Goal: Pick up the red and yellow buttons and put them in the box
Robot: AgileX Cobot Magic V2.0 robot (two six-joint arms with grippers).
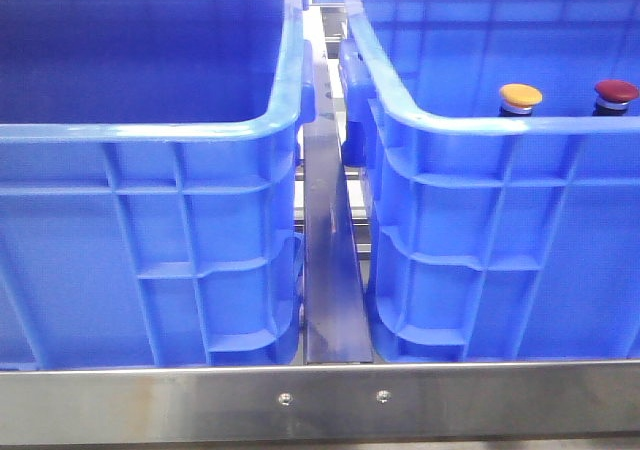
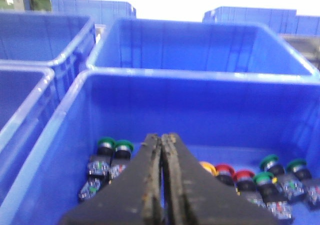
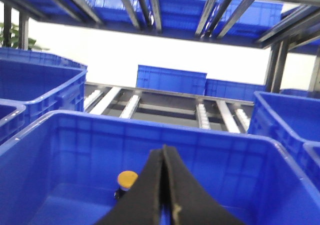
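A yellow button (image 1: 520, 96) and a dark red button (image 1: 616, 92) stand upright inside the right blue box (image 1: 400, 110), just above its front rim. The right wrist view shows a yellow button (image 3: 127, 179) on a box floor, beyond and beside my right gripper (image 3: 163, 149), which is shut and empty. My left gripper (image 2: 162, 136) is also shut with nothing in it. It hangs over a blue crate (image 2: 175, 76) that holds a yellow button (image 2: 207, 167), two red buttons (image 2: 224, 171) and several green buttons (image 2: 106, 143). Neither gripper shows in the front view.
A second blue crate (image 1: 150, 130) stands at the left, and a metal rail (image 1: 330, 270) runs between the two. A steel bar (image 1: 320, 400) crosses the front edge. More blue crates (image 3: 170, 80) and roller tracks (image 3: 130, 105) lie behind, with shelf beams (image 3: 150, 5) overhead.
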